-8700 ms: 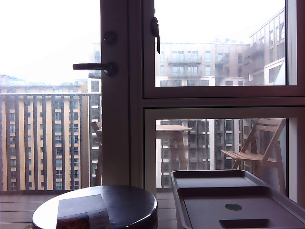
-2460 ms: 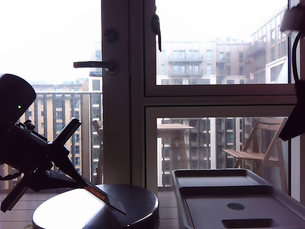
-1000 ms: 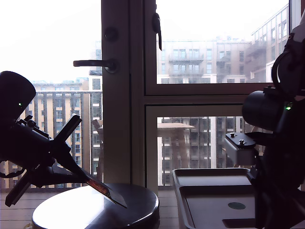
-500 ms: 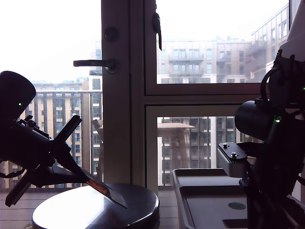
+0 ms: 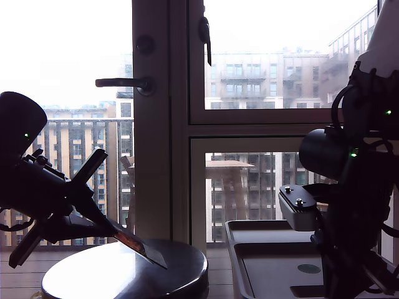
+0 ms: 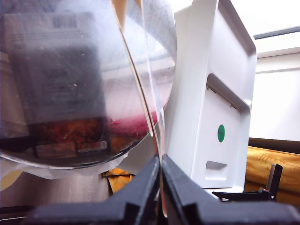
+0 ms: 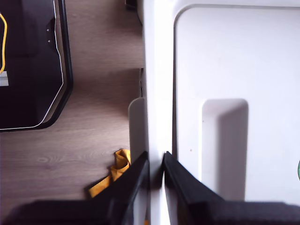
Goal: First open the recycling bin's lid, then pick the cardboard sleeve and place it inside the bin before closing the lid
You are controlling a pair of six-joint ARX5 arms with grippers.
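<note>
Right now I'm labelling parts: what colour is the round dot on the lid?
Green, clearest in the first wrist view: dot on the lid.

High-rise flat by a balcony door (image 5: 149,124), folding chair (image 5: 312,187) outside.

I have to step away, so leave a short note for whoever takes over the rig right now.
My first gripper is shut on the cardboard sleeve, holding it tilted above the round table at the exterior view's left.
My second gripper sits at the edge of the lid, its jaws nearly together on either side of the rim; a firm grip cannot be confirmed.
The lid still lies flat on the recycling bin, so the bin is not open.
Left: lift the lid, drop the sleeve in, close the lid.
</note>
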